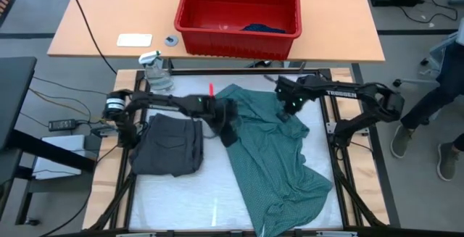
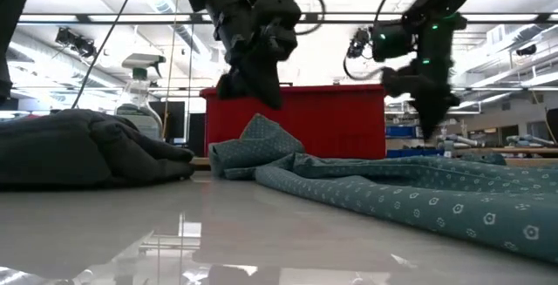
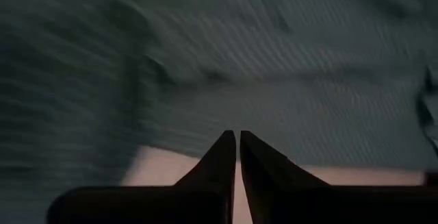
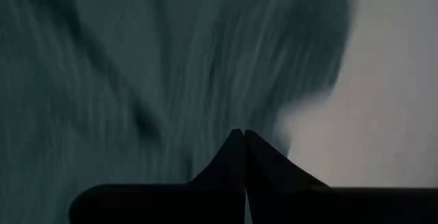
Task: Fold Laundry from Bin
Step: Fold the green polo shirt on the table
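The left gripper holds the teal-green dotted T-shirt [image 1: 275, 157] by its left edge, the right gripper [image 1: 290, 106] hangs closed and empty over its far corner. Spread crumpled across the white table [image 1: 181, 201], the shirt looks light and limp, likely to sag and slide; a hem or shoulder corner seems the surest hold. A folded dark grey piece [image 1: 168, 146] lies beside it. Beyond, the red bin [image 1: 239, 16] holds a navy garment [image 1: 262, 28].
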Controlling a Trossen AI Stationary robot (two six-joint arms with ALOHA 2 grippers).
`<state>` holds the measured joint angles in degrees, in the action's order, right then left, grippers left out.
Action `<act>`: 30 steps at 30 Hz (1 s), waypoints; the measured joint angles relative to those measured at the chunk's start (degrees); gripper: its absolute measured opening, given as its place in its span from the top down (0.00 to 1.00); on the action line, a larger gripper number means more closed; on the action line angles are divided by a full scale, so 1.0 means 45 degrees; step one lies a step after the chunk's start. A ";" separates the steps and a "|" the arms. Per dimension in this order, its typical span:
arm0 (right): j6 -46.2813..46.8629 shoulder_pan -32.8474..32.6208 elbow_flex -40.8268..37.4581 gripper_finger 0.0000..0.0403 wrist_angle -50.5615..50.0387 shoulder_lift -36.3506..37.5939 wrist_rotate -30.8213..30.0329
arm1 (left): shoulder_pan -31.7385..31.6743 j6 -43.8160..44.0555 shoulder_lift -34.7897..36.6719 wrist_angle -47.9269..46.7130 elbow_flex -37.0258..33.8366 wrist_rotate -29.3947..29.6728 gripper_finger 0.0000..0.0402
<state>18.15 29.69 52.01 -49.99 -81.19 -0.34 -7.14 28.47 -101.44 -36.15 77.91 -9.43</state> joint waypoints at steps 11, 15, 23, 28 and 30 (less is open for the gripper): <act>0.0028 0.1196 0.0030 1.00 0.3774 -0.3320 -0.0597 | -0.4292 -0.2347 -0.0689 -0.0317 -0.0014 -0.0315 0.93; 0.0065 0.1544 0.0098 0.99 0.2875 -0.3764 -0.2289 | -0.5316 -0.3214 -0.1087 -0.0315 -0.0015 -0.0781 0.93; 0.1329 0.2297 0.0024 0.99 0.2296 -0.2512 -0.3585 | -0.6627 -0.5032 -0.1143 0.0836 -0.0004 -0.0507 0.93; 0.1300 0.2485 0.0088 0.98 0.2828 -0.1481 -0.1252 | -0.7142 -0.5192 -0.1139 0.0634 0.0199 -0.1421 0.92; 0.1416 0.2386 0.0093 0.98 0.2953 -0.1151 -0.0236 | -0.7289 -0.5190 -0.1139 0.0382 0.0199 -0.2152 0.88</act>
<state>24.52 40.42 52.42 -36.70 -86.37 -1.40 -39.94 5.11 -106.56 -34.44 78.81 -19.11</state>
